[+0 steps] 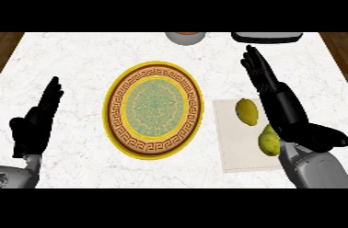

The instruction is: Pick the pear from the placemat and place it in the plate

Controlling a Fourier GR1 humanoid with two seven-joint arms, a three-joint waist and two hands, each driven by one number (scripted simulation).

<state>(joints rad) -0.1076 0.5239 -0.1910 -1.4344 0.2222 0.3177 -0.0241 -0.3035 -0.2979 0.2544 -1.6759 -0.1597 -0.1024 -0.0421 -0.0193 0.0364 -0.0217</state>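
The pear [269, 140] lies just left of the released, straight-fingered right hand's [285, 107] wrist (left hand [37, 123] well apart), long axis roughly along that hand.

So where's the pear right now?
Head view, right side: the pear lies on the placemat, just below the lemon, partly behind the right hand.

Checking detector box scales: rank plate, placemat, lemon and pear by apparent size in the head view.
1. Plate.
2. Placemat, partly covered by the right hand.
3. Lemon and pear look alike. The hand hides part of the pear, so I can't rank them.
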